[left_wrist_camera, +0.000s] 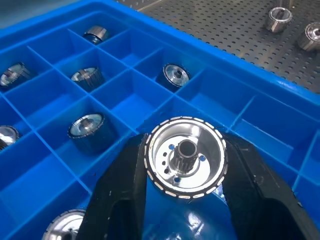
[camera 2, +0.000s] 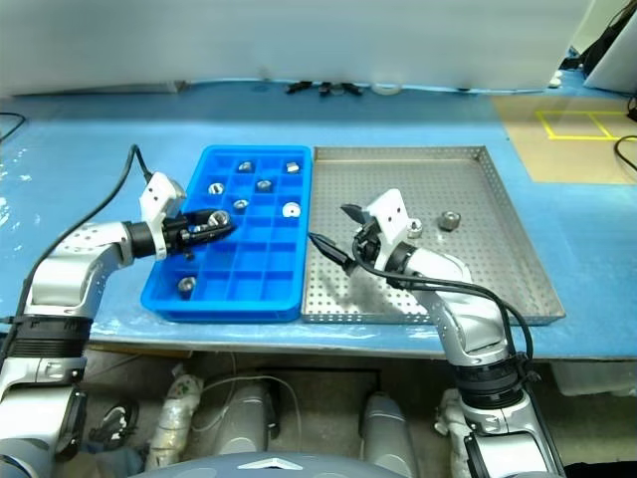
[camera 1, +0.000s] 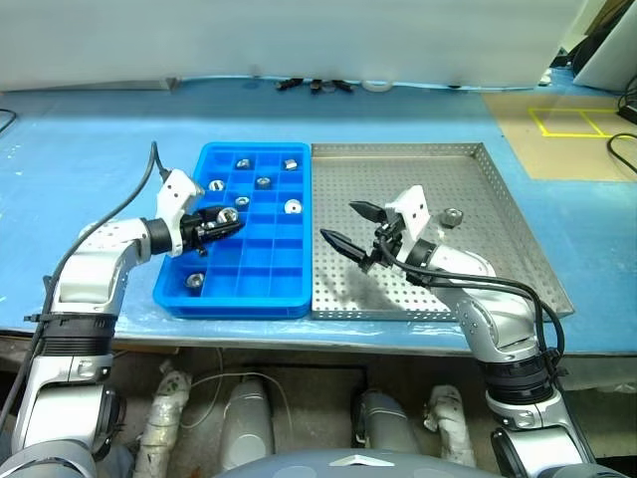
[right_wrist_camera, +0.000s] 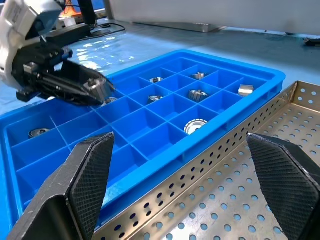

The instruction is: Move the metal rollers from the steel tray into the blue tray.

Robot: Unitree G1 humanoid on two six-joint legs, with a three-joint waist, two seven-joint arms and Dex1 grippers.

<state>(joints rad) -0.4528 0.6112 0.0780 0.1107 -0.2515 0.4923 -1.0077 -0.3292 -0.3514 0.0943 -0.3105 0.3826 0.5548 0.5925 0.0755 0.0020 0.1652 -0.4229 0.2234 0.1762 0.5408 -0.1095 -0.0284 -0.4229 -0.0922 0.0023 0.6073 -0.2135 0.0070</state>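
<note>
Notably, the left gripper [left_wrist_camera: 184, 200] clamped a shiny ribbed metal roller [left_wrist_camera: 184, 158] above the gridded blue tray [camera 1: 261, 299]; beside it, the right gripper [camera 1: 347, 227] gaped empty over the perforated steel tray [camera 1: 518, 224].

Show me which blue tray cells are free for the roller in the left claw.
The left claw holds a roller over the blue tray. The near rows toward the steel tray are bare. The far rows are crowded with rollers; one sits in the near outer corner.

Left gripper [left_wrist_camera: 184, 165] clamped on a metal roller [left_wrist_camera: 184, 158] held between both fingers. Right gripper [camera 1: 352, 227] spread wide, nothing between fingertips, apparently pointing roughly level.
</note>
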